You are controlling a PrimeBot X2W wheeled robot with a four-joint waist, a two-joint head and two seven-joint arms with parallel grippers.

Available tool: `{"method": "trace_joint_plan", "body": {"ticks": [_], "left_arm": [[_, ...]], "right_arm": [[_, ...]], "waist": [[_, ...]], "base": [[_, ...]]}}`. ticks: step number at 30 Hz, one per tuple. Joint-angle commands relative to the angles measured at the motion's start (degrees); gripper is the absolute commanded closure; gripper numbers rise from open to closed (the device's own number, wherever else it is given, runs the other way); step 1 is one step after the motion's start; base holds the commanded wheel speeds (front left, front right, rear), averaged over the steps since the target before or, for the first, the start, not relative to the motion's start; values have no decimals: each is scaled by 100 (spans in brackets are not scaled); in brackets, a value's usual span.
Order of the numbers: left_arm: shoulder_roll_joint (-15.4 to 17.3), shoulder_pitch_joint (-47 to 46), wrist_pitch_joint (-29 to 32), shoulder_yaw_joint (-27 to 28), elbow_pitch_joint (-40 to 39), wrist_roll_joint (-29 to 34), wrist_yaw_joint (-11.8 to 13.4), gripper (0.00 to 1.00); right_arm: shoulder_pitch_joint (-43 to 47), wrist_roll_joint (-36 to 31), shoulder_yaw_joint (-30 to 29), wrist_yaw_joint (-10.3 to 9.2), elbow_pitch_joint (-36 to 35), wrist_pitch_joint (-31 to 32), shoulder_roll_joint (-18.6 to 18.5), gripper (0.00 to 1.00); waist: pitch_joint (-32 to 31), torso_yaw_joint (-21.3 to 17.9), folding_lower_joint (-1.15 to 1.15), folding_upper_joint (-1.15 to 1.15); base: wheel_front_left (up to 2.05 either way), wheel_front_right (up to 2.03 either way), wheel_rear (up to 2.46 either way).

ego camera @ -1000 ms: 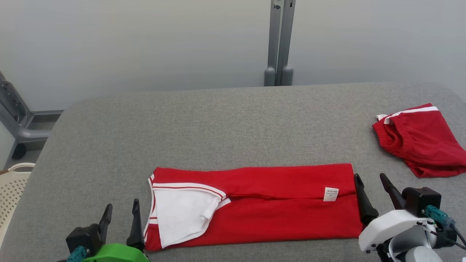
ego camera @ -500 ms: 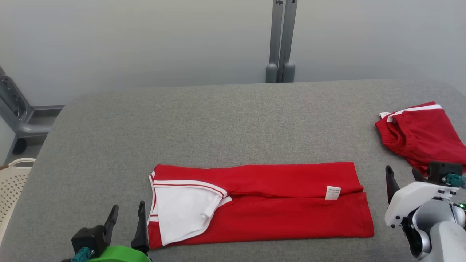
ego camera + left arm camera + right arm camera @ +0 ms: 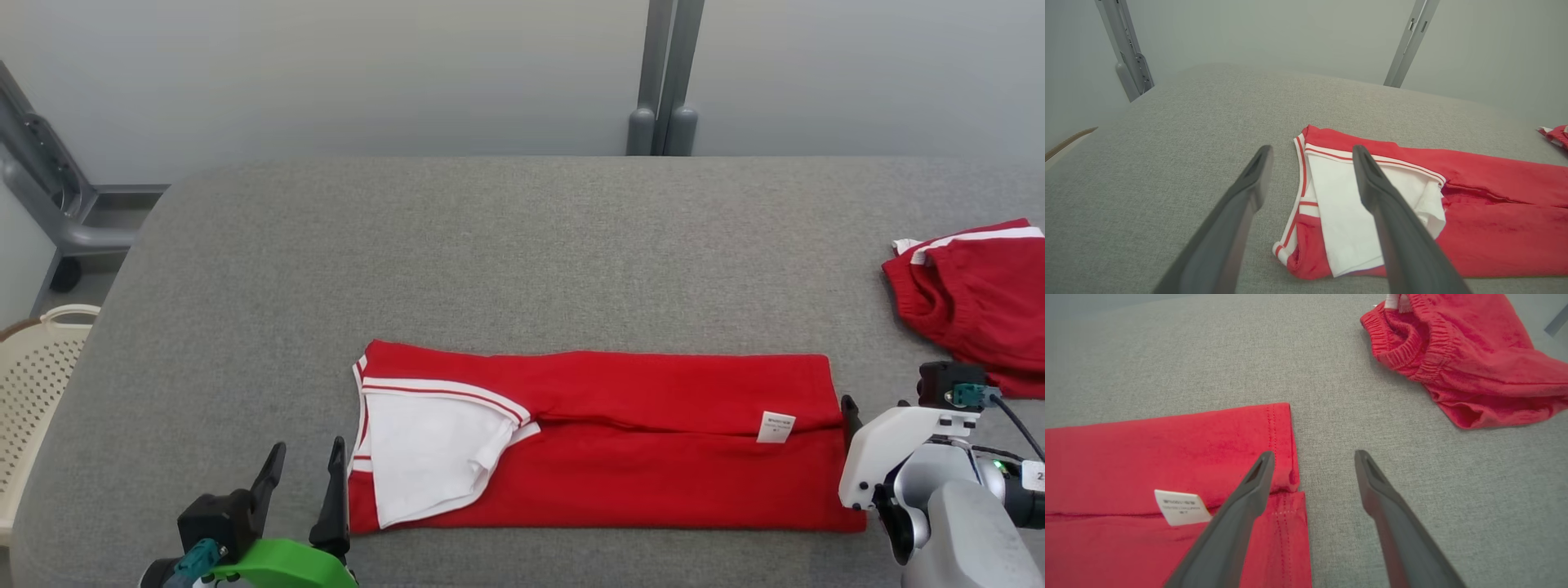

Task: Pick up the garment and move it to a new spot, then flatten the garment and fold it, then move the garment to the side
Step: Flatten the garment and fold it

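Head view: the red garment (image 3: 604,441) lies flat near the front of the grey padded table (image 3: 490,245), folded lengthwise into a long band. Its white-trimmed collar end (image 3: 424,465) is just beside the left gripper (image 3: 308,445), whose 2 fingers (image 3: 335,490) are spread wide and hold nothing. Red shorts (image 3: 971,302) sit well apart at the right. By the look of it, the pick-up, the flattening and a first fold are done. A crosswise fold and the move to the side seem to remain.

Left wrist view: the wide fingers frame the collar end, with nothing between them. No writing shows.

Right wrist view: the right gripper (image 3: 1314,454) stands wide and empty at the garment's hem corner (image 3: 1286,486), 1 finger over cloth and 1 over bare table. A white label (image 3: 1182,512) carries small print, too fine to read, and no brand is legible.
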Motion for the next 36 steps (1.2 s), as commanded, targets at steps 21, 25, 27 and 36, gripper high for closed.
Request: {"method": "trace_joint_plan", "body": {"ticks": [21, 25, 27, 36], "left_arm": [[24, -222, 19, -32, 56, -73, -32, 0], [32, -246, 26, -44, 68, -81, -30, 0], [32, -249, 25, -48, 75, -86, -22, 0], [30, -194, 14, -57, 81, -133, -2, 0]], "right_arm": [[-692, -278, -465, -4, 1750, -188, -19, 18], [-830, -230, -584, -5, 2033, -257, -19, 91], [-890, -254, -639, -9, 2151, -304, -29, 100], [-1157, -562, -1049, -9, 2344, -402, -37, 100]], "waist": [[239, 177, 0, 0], [252, 182, 0, 0], [248, 183, 0, 0], [209, 144, 0, 0]], "base": [[0, 0, 0], [0, 0, 0], [0, 0, 0], [0, 0, 0]]}}
